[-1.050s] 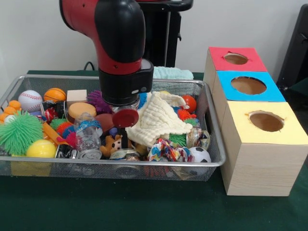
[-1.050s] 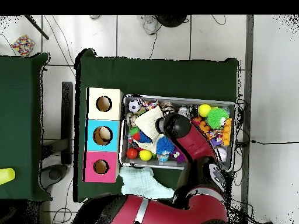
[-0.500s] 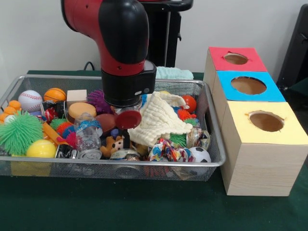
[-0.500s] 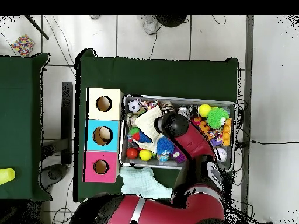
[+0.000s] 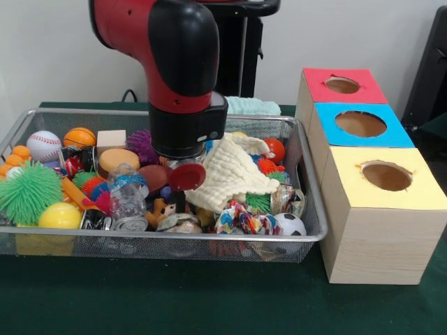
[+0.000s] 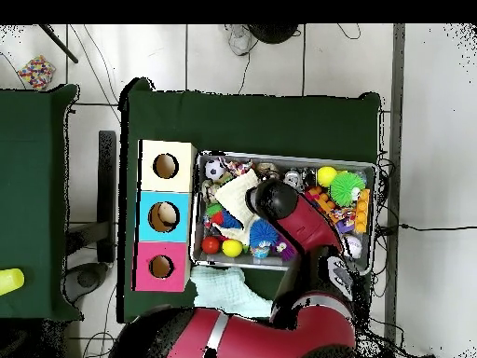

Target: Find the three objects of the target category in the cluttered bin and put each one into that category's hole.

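The wire mesh bin (image 5: 311, 229) holds a heap of toys, balls, cans and cloths. My gripper (image 5: 179, 199) is sunk into the clutter at the bin's middle, just left of a cream cloth (image 5: 230, 171) and right beside a small brown bear toy (image 5: 158, 210). The black wrist and a red disc (image 5: 186, 176) cover most of it. In the overhead view the arm's wrist (image 6: 277, 199) hides the gripper entirely. Three wooden boxes with holes stand beside the bin: red (image 5: 342, 85), blue (image 5: 360, 124) and yellow (image 5: 386, 176).
A clear plastic bottle (image 5: 128, 192), cans (image 5: 129, 225), a green spiky ball (image 5: 28, 192), a yellow ball (image 5: 59, 215), a baseball (image 5: 43, 145) and a soccer ball (image 5: 289, 225) crowd the bin. A light green towel (image 6: 228, 289) lies on the table behind the bin.
The arm has come down a little deeper into the bin and shifted slightly toward the cream cloth. The bear toy is now more covered.
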